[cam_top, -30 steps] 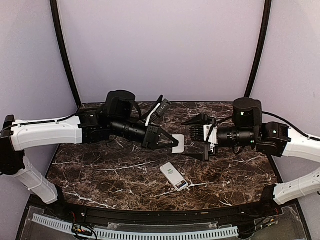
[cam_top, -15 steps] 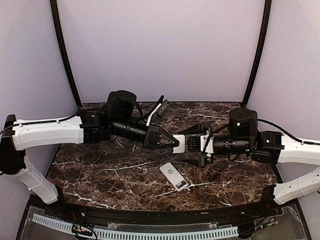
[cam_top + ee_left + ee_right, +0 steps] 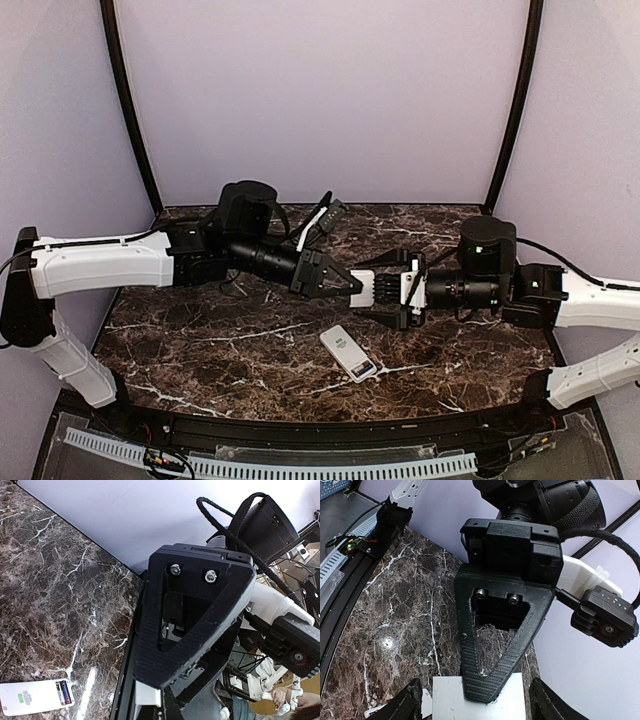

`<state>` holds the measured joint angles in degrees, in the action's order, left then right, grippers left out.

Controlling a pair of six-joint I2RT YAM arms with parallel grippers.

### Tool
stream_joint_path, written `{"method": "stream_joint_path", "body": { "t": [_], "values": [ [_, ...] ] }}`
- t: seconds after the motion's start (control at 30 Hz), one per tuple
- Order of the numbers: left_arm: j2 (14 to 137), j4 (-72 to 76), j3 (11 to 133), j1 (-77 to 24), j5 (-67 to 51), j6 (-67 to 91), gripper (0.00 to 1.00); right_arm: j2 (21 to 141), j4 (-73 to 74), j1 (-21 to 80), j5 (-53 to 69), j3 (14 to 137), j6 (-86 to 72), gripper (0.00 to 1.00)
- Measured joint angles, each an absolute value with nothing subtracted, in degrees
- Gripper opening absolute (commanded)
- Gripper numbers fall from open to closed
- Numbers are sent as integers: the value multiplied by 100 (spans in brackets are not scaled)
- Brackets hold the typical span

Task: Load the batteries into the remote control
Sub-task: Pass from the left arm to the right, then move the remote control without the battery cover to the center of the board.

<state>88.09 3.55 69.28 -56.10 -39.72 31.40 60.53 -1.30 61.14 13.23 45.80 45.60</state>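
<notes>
Handover in mid-air: the left gripper [image 3: 350, 284] pinches a small white plate, the battery cover [image 3: 362, 290] by the look of it. The right gripper [image 3: 374, 291] straddles it, jaws wide apart. The remote [image 3: 348, 352] lies on the table [image 3: 200, 340] below, two batteries showing at its open end. Next, I'd say: right clamps, left lets go.

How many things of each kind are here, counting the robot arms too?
Robot arms: 2 (left gripper, right gripper)
Remote control: 1
Batteries, in the remote: 2 visible
White plate, pinched by the left gripper: 1
Total: 6
</notes>
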Motion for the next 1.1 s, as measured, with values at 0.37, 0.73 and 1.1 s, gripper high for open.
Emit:
{"method": "stream_joint_path", "body": {
  "t": [0.37, 0.73, 1.1],
  "values": [
    [8851, 423, 6930, -5548, -4132, 3225, 0, 6051, -130, 6125, 1221, 4578, 4639, 56],
    [8927, 526, 6932, -5494, -4274, 3326, 23, 6051, -99, 6125, 1133, 4576, 4641, 45],
    [8831, 93, 6960, -5485, -3839, 2696, 77, 6001, -82, 6130, 930, 4482, 4287, 43]
  ]
}}
